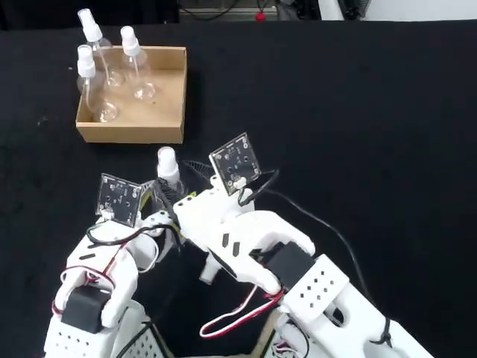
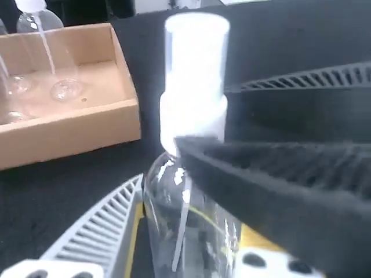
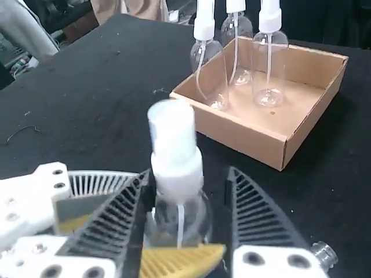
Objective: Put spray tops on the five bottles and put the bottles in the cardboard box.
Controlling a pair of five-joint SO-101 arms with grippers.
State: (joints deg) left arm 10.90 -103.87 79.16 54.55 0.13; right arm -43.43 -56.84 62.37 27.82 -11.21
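The left gripper (image 2: 185, 237) is clamped on the body of a capped bottle (image 3: 177, 214), which stands upright just before the cardboard box (image 1: 130, 134) near the desk's (image 1: 335, 112) far-left corner. The right gripper (image 3: 188, 185) straddles its neck, jaws spread. Three capped bottles (image 1: 97, 97) stand in the box.

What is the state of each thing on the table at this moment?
cardboard box: open on top.
three spray bottles: upright in the cardboard box, tops on.
held spray bottle: upright, spray top on, outside the box.
left gripper: shut on the held spray bottle.
right gripper: open around its spray top.
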